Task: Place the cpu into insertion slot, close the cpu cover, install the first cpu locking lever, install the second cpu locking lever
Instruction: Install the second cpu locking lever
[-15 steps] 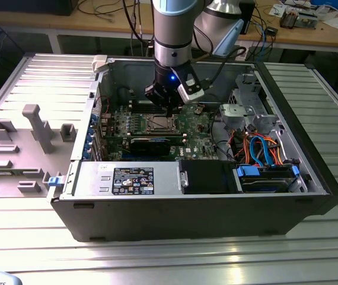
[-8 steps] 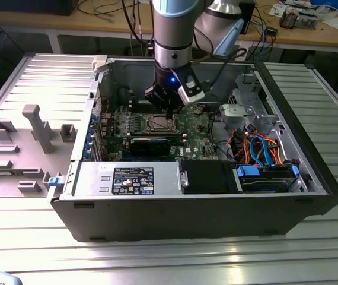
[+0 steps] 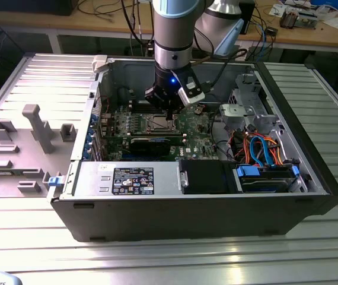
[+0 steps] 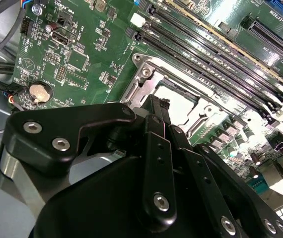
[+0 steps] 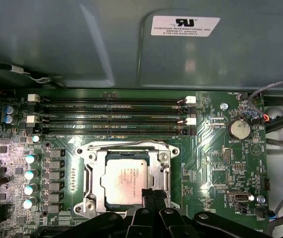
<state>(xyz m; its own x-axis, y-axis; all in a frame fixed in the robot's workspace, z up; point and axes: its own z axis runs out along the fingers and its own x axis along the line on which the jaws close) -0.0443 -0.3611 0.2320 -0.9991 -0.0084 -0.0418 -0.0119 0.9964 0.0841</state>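
The cpu (image 5: 127,181) is seen seated in its socket, the cpu cover (image 5: 127,148) lowered around it; the gripper (image 5: 151,196) hovers with jaws pressed together; levers' state cannot be told.

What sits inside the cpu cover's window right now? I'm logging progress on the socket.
The cpu, silver top up, shows through the cpu cover frame's window. The gripper overlaps its near edge, hiding that corner; the socket beneath the chip is covered.

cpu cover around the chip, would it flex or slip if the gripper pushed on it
The cpu cover looks like thin grey sheet metal with a big window, so probably light and slightly springy. Its smooth surface may let the gripper skid. It frames the cpu, so a slip could hit the chip.
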